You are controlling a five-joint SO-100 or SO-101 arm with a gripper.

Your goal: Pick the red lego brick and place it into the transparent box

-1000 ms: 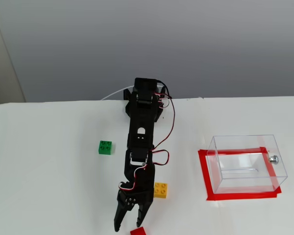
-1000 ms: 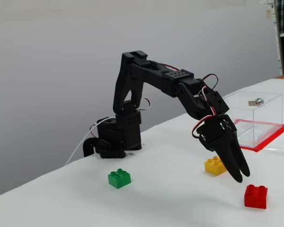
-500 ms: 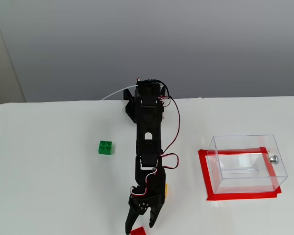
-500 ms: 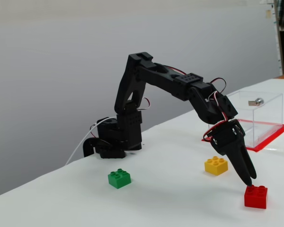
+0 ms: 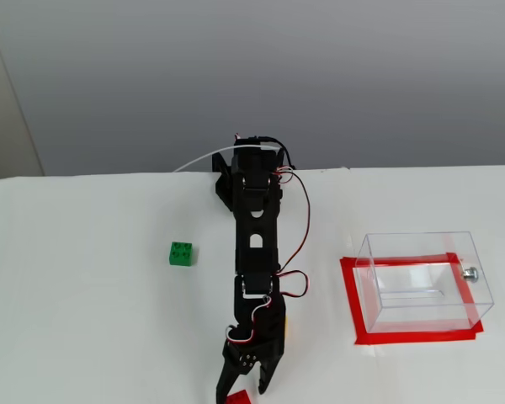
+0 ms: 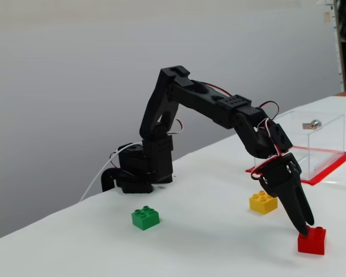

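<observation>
Fixed view from above: the black two-finger gripper (image 5: 241, 389) sits at the bottom centre of the frame, at the end of the black jointed arm (image 5: 257, 244) that reaches down from its base at upper centre. The fingers stand apart, splayed over the small square bright-red plastic brick (image 5: 238, 398), of which only a sliver shows at the bottom edge. The small green studded brick (image 5: 181, 253) lies left of centre, well apart from the arm. The clear plastic rectangular box (image 5: 424, 280) with a small silver knob (image 5: 469, 272) stands at the right on a rectangle of red tape (image 5: 355, 307); nothing shows inside it.

Fixed view from the side: the gripper (image 6: 303, 226) points steeply down at the lower right, its tips at the upper left corner of the red brick (image 6: 312, 240), which rests on the white table (image 6: 207, 242). Whether the tips touch the brick cannot be told, and the gap between the fingers is hidden from this side. The small yellow studded brick (image 6: 263, 202) lies just behind the gripper; the clear box (image 6: 317, 144) is at the right edge.

By this showing the reach is nearly done; closing on the brick, lifting it, carrying it to the box and releasing all remain.
</observation>
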